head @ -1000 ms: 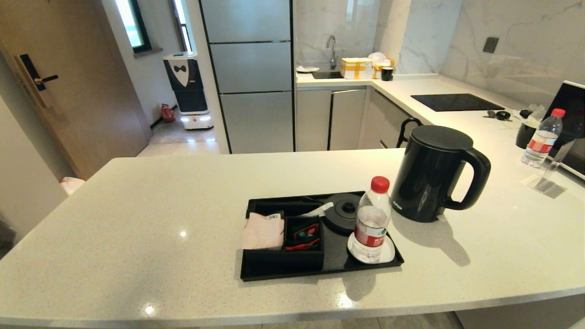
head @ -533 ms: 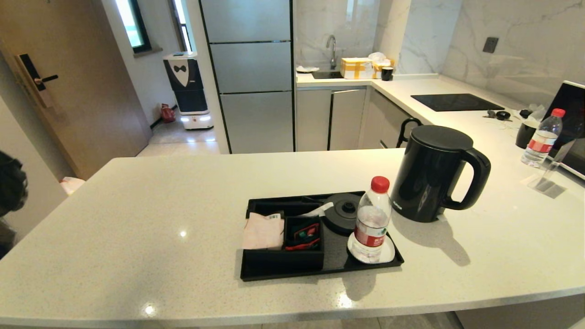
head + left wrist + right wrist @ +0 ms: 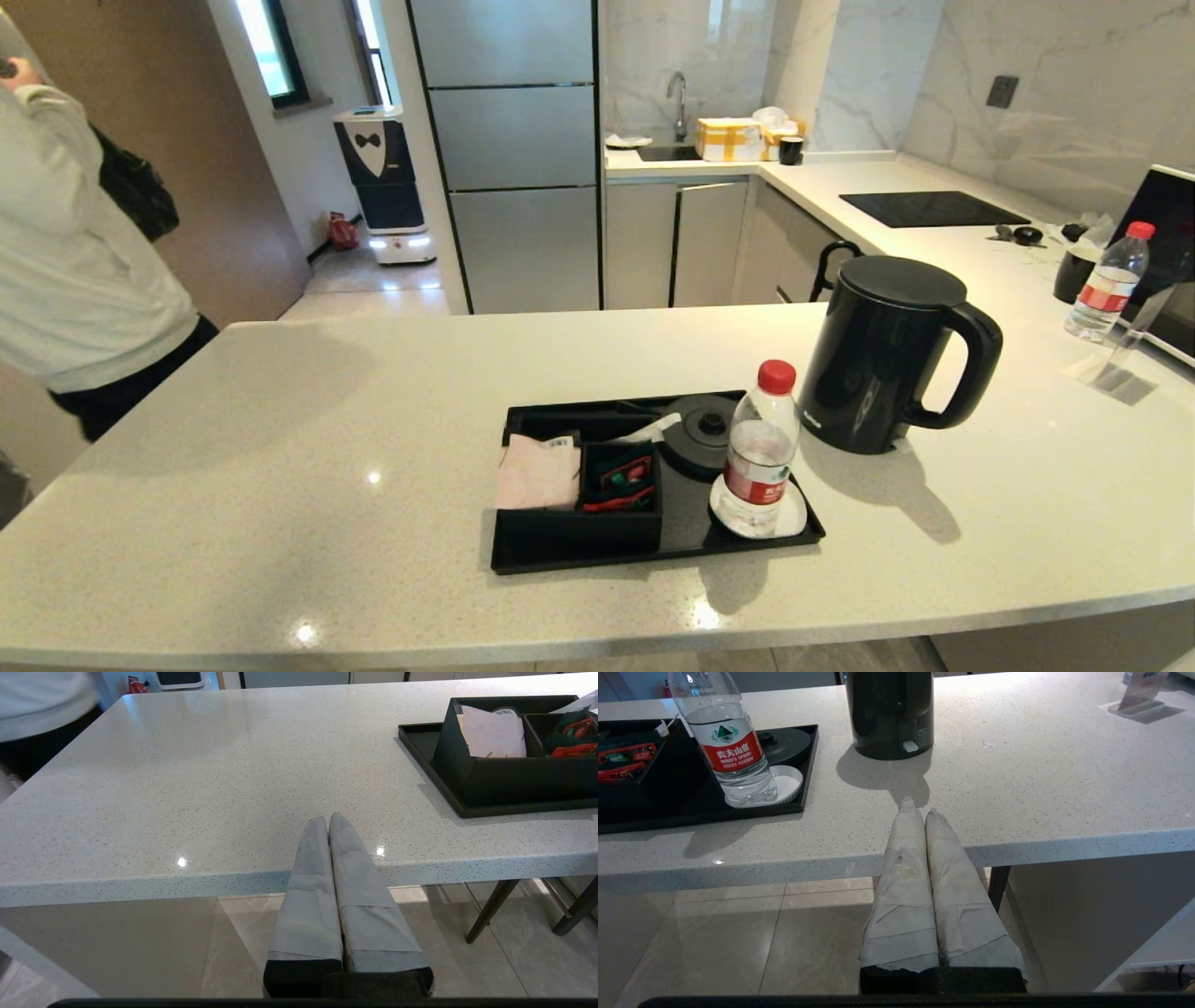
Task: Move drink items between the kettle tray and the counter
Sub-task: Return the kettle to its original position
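Note:
The black kettle (image 3: pixel 887 355) stands on the counter (image 3: pixel 327 448) just right of the black tray (image 3: pixel 686 541), off its round base (image 3: pixel 702 431). A pale pink sachet (image 3: pixel 535 473) lies in the tray's left compartment, also seen in the left wrist view as the sachet (image 3: pixel 494 738). A water bottle (image 3: pixel 761 448) stands on the white coaster (image 3: pixel 792 518). My left gripper (image 3: pixel 328 817) is shut and empty, held below and in front of the counter edge, left of the tray. My right gripper (image 3: pixel 919 806) is shut and empty, before the counter edge, facing the kettle (image 3: pixel 891 714). Neither arm shows in the head view.
A person in a white top (image 3: pixel 75 252) stands at the counter's far left corner. Red and green packets (image 3: pixel 621 478) fill the tray's middle compartment. A second bottle (image 3: pixel 1108 280), a clear sign stand (image 3: pixel 1120 359) and a dark screen (image 3: pixel 1167 252) sit at the right.
A person has come into view at the far left and now stands by the counter's corner. The tray, kettle and bottle have not moved.

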